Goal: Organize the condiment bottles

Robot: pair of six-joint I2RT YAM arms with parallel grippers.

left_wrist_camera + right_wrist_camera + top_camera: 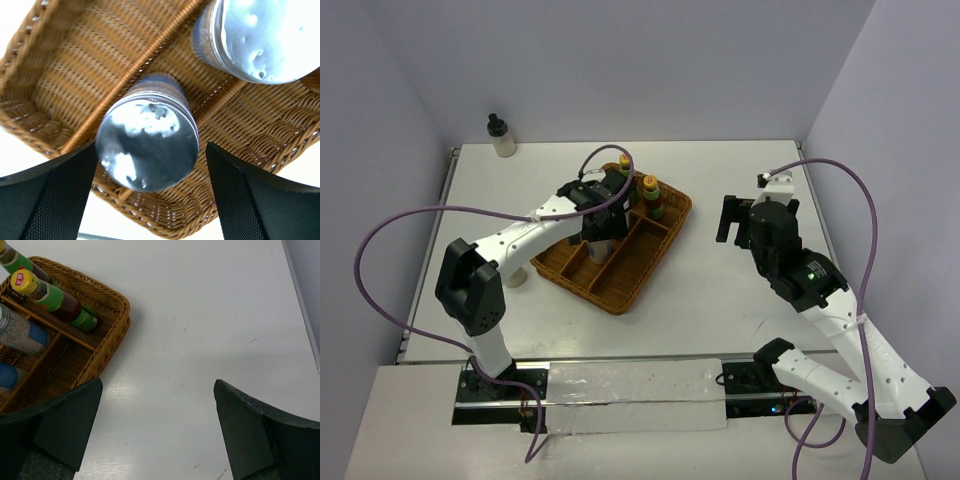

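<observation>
Left tool (151,150) spread wide on either side of a silver-lidded shaker (146,142) standing in the wicker tray (75,65), gripping nothing; second shaker (260,35) near it. Right tool (157,385) fully open, empty, over the table (210,315) beside the tray. Red sauce bottles (52,299) at the tray's far end; black-capped cream bottle (502,135) at the table's back left corner.

The tray (620,290) sits mid-table (740,320); two sauce bottles (651,196) stand in its far slot; two shakers (147,145) share the neighbouring slot; a lone bottle (502,137) stands at the far-left corner, well apart.
</observation>
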